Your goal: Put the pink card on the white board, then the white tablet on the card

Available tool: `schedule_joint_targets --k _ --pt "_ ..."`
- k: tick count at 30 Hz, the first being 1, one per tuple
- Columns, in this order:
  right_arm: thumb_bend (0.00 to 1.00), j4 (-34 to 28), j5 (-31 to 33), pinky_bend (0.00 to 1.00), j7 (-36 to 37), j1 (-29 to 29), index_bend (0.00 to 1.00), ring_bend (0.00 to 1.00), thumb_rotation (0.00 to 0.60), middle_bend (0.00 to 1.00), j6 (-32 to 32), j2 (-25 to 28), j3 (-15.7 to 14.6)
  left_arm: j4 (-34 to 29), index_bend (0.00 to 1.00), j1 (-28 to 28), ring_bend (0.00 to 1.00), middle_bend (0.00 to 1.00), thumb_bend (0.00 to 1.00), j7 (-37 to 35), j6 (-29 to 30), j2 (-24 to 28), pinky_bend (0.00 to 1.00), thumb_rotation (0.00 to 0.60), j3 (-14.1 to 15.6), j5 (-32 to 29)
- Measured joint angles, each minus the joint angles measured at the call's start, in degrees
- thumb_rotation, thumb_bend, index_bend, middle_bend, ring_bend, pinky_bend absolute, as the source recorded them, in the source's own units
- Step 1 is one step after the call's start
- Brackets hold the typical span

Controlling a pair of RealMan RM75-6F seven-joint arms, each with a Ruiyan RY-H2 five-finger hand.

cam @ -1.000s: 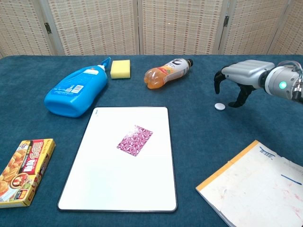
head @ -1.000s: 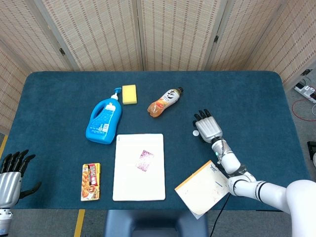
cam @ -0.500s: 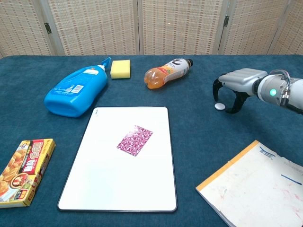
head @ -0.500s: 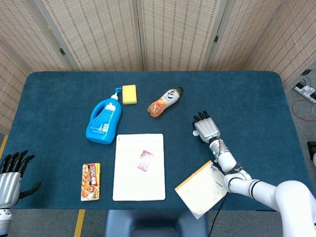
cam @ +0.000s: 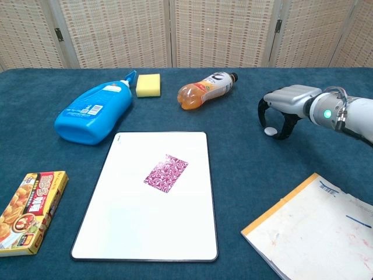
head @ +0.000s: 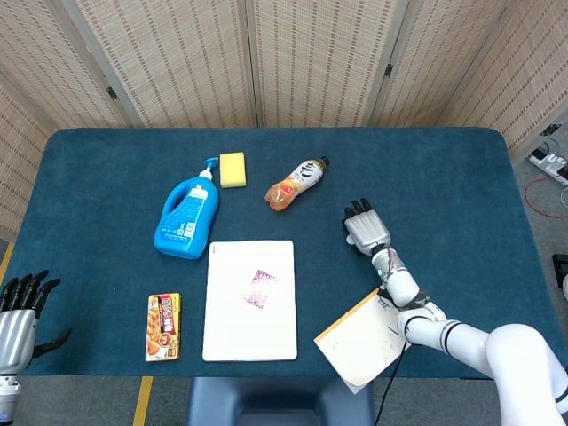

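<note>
The pink patterned card lies on the white board near its middle. In the chest view the small round white tablet rests on the blue cloth, right of the board. My right hand arches over it, fingers on its left and thumb on its right, not visibly touching it. In the head view that hand hides the tablet. My left hand hovers at the table's front left corner, fingers apart and holding nothing.
A blue detergent bottle, a yellow sponge and an orange drink bottle lie behind the board. A curry box sits front left. A notepad lies front right, near my right forearm.
My right hand has come down and slightly left, its thumb and fingers now straddling the tablet. Card, board and left hand have stayed put.
</note>
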Motion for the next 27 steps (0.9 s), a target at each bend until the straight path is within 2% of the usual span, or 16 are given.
schedule_joint_targets --k 17,27 --pt "0.34 1.34 0.88 0.0 -2.32 0.42 0.45 0.05 0.6 0.21 -0.43 -1.16 0.25 0.76 0.21 -0.02 0.09 0.11 0.24 -0.61 -0.32 -0.27 0.0 0.6 0.02 -0.29" --pt "0.34 -1.21 0.74 0.0 -1.77 0.12 0.48 0.08 0.6 0.23 0.17 0.32 0.84 0.71 0.21 -0.09 0.09 0.11 0.24 -0.54 -0.4 -0.28 0.0 0.6 0.02 -0.24"
